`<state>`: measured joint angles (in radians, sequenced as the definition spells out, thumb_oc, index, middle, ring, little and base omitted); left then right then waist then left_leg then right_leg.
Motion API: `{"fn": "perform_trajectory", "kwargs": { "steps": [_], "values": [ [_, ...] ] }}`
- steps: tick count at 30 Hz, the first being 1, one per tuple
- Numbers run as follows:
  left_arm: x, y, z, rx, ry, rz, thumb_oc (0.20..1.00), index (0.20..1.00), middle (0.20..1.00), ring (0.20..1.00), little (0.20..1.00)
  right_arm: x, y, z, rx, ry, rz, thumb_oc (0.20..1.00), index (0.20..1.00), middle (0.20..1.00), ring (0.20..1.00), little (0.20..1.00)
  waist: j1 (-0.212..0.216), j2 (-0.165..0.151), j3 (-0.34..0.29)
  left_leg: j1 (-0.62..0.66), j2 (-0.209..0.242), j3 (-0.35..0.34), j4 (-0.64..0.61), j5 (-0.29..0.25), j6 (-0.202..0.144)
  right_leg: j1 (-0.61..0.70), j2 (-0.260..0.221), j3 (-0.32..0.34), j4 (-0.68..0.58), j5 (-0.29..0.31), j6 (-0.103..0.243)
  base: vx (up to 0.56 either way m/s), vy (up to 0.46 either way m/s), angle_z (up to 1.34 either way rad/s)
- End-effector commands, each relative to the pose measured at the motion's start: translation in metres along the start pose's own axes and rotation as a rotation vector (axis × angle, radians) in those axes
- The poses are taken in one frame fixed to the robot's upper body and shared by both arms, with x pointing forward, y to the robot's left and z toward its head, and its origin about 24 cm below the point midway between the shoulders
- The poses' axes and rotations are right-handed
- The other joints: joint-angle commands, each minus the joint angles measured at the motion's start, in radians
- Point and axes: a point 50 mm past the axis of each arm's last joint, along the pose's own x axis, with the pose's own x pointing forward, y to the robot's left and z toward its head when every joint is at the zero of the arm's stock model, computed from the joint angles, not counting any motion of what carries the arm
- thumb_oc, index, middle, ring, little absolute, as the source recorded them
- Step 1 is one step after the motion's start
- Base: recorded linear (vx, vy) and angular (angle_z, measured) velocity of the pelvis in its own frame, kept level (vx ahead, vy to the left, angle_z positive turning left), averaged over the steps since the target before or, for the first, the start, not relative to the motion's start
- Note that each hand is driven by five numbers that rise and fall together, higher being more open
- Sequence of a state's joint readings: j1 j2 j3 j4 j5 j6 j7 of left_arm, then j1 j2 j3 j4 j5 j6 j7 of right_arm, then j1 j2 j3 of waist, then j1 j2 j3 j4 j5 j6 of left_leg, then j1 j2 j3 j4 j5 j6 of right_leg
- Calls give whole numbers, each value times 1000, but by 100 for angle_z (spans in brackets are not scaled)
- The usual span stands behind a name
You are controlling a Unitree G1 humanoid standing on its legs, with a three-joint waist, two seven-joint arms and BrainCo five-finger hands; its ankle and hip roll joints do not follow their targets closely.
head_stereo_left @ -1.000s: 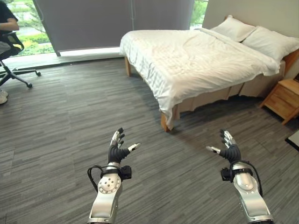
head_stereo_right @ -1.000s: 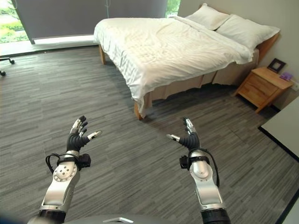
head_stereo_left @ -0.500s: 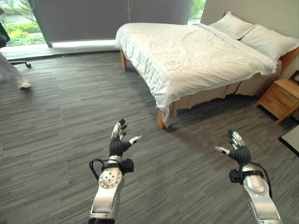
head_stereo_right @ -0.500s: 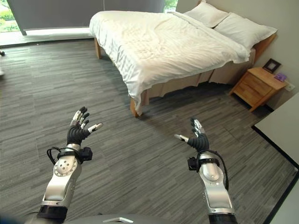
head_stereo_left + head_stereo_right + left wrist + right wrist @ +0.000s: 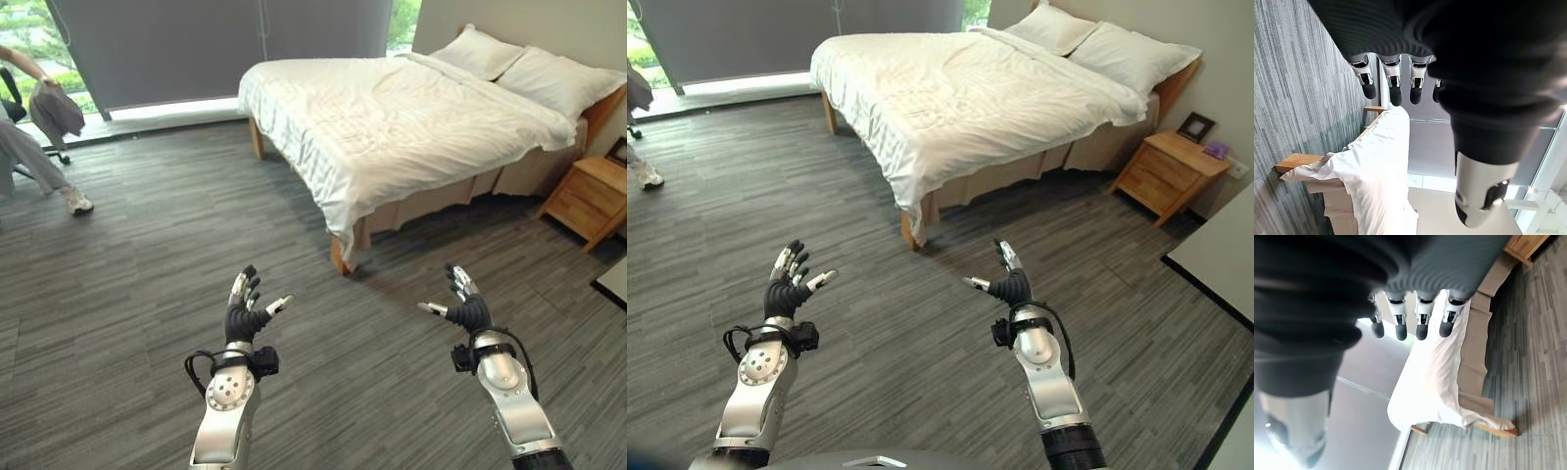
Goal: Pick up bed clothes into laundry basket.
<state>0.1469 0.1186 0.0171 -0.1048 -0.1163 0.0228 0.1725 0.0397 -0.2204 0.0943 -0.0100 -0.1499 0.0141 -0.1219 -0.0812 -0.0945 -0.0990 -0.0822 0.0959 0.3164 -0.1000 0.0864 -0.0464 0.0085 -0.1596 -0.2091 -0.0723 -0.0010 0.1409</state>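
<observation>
Left eye view, white rumpled bed sheet (image 5: pixel 392 117), seemingly smooth pillows (image 5: pixel 529 69)

Left hand (image 5: pixel 1400 44) fingers straight, empty; white-sheeted bed (image 5: pixel 1381 166) beyond.

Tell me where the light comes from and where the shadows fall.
Left eye view: daylight enters at the window strip beside the grey blind, brightening the white sheet. Right eye view: dark shadow lies under the bed's foot corner. Right wrist view: glare whitens the sheet.
</observation>
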Motion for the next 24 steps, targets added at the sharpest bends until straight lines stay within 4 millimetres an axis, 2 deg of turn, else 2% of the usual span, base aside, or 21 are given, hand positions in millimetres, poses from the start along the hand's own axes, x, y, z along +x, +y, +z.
{"fn": "perform_trajectory", "kwargs": {
  "steps": [1,11,15,21,24],
  "values": [
    [3,3,18,-55,-106,27,1000,1000,1000,1000,1000,6,-19,14,-95,-104,-78,1000,1000,1000,1000,1000,4,25,-25,95,79,18,13,-69,-78,-48,10,-5,-15,52,-10,0,0,0],
    [1,-16,10,-115,-64,-13,1000,1000,1000,1000,1000,1,-6,-5,-117,-8,-86,1000,1000,1000,1000,1000,-1,43,-21,91,79,17,13,-68,-76,-51,13,-3,-15,49,-13,1,-1,0],
    [4,-19,9,-149,-55,-9,1000,1000,1000,1000,1000,-3,4,-12,-13,50,-52,1000,1000,1000,1000,1000,-2,45,-17,85,81,17,13,-65,-79,-53,15,-8,-15,49,-16,2,-18,0],
    [8,-19,17,-143,-84,-22,1000,1000,1000,1000,1000,-6,3,-14,61,66,-53,1000,1000,1000,1000,1000,-2,44,-21,79,90,18,13,-63,-87,-56,22,-7,-15,49,-21,2,-55,2],
    [7,-21,8,-147,-47,-27,1000,1000,1000,1000,1000,-4,9,-10,68,47,-12,1000,1000,1000,1000,1000,-6,49,-18,70,104,15,13,-52,-98,-56,38,1,-15,40,-37,-4,-126,8]
  ]
}}
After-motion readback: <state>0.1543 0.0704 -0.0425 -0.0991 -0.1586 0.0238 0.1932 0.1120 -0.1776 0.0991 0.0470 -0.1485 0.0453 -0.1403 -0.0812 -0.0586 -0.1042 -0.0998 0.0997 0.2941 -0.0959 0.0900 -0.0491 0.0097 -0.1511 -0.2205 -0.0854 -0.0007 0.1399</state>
